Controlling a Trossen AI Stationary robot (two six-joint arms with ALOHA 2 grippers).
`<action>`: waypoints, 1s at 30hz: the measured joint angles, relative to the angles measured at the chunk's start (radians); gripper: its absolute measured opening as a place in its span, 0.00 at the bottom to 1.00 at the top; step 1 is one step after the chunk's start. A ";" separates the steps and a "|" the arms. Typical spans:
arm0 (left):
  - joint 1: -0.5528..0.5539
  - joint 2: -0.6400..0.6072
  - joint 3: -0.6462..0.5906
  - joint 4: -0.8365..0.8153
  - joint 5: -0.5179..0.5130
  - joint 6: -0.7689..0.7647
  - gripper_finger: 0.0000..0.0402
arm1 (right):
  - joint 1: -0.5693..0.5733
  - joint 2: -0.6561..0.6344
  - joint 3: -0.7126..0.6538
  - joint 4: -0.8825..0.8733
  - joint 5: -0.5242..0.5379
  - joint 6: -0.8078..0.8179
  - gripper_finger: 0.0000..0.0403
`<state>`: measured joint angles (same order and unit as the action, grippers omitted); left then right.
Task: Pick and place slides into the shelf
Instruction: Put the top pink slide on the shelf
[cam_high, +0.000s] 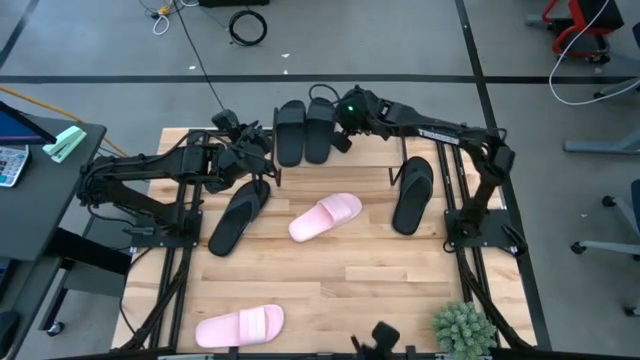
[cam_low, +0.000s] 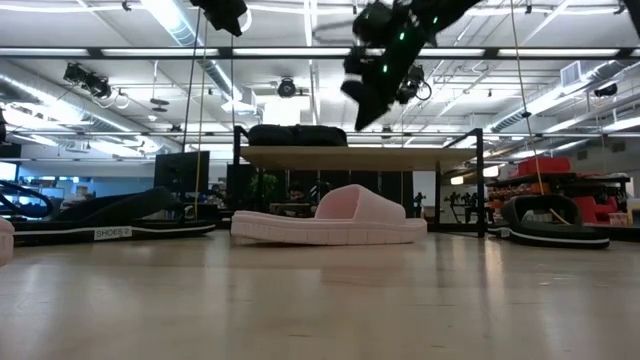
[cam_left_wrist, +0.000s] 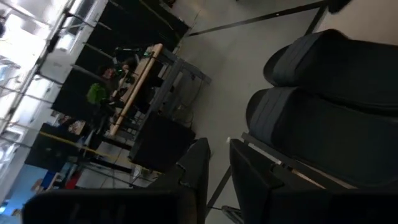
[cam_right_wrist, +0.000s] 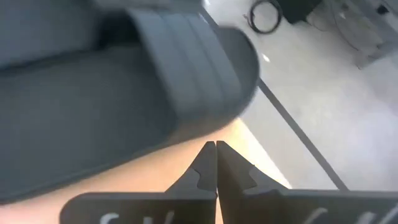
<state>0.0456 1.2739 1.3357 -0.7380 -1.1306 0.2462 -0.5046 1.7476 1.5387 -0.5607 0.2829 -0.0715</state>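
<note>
From above, my right gripper (cam_high: 341, 136) hangs over the shelf (cam_high: 370, 148) at the far edge of the counter (cam_high: 350, 275), just beside two black slides (cam_high: 305, 130) lying side by side on the shelf's top board. My left gripper (cam_high: 262, 160) sits near the shelf's left end, by the toe of a third black slide (cam_high: 238, 216) that lies slanted on the counter. A fourth black slide (cam_high: 412, 193) rests near the right arm's base. One pink slide (cam_high: 325, 217) lies mid-counter with bare wood all around it; another pink slide (cam_high: 239, 326) lies by the near edge, well apart. A small green plant (cam_high: 463, 328) stands at the near right corner.

At counter level, the pink slide sits in front of the shelf, whose board carries the black pair while the space beneath it is open. Both arms hang above.

Through my left wrist camera, my fingers (cam_left_wrist: 193, 180) stand slightly apart, holding nothing, with the black pair just ahead.

Through my right wrist camera, my fingers (cam_right_wrist: 239, 171) are pressed together, empty, above the board beside a black slide.
</note>
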 joint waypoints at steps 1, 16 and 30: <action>-0.001 0.000 0.000 0.000 0.023 0.000 0.19 | 0.017 -0.025 0.000 -0.018 0.000 0.012 0.00; -0.174 0.081 -0.007 -0.092 0.776 0.051 0.17 | 0.476 -0.370 -0.068 -0.412 0.010 0.303 0.00; -0.178 0.507 -0.071 0.328 0.681 0.427 0.42 | 0.901 -0.522 -0.529 -0.404 0.199 0.857 0.00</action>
<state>-0.1322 1.7808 1.2644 -0.4104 -0.4492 0.6731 0.3960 1.2259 1.0101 -0.9649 0.4816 0.7850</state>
